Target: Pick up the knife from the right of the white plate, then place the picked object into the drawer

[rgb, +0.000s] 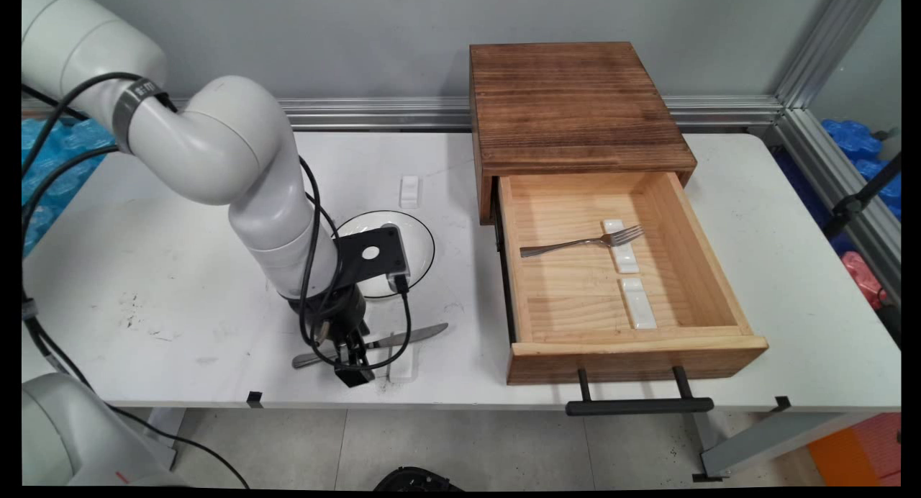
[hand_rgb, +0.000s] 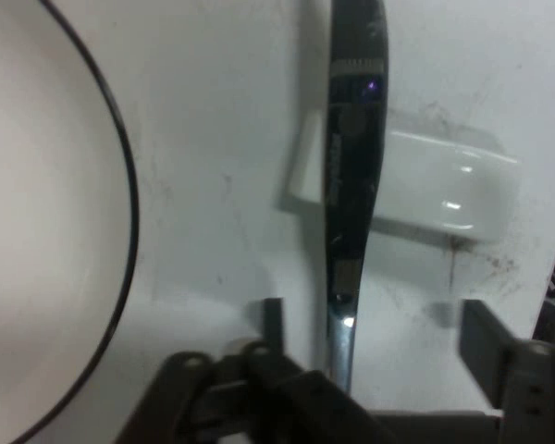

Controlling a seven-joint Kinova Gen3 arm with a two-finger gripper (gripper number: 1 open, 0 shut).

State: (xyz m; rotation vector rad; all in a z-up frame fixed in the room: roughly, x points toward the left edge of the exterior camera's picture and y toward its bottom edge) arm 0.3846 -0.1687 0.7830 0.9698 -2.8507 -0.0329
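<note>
Two black fingers (hand_rgb: 486,347) wide apart, low over knife (hand_rgb: 351,185), knife lying across little white rest (hand_rgb: 444,190), plate (hand_rgb: 46,231) beside.

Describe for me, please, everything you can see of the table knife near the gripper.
The table knife is plain, silver-looking metal in one piece, with a rounded blade and a slim handle. It lies flat near the table's front edge, blade pointing toward the drawer, its middle resting across a small white rest. The plate sits just behind it, apart. The gripper is down over the handle, open, a finger on each side; contact cannot be confirmed.
</note>
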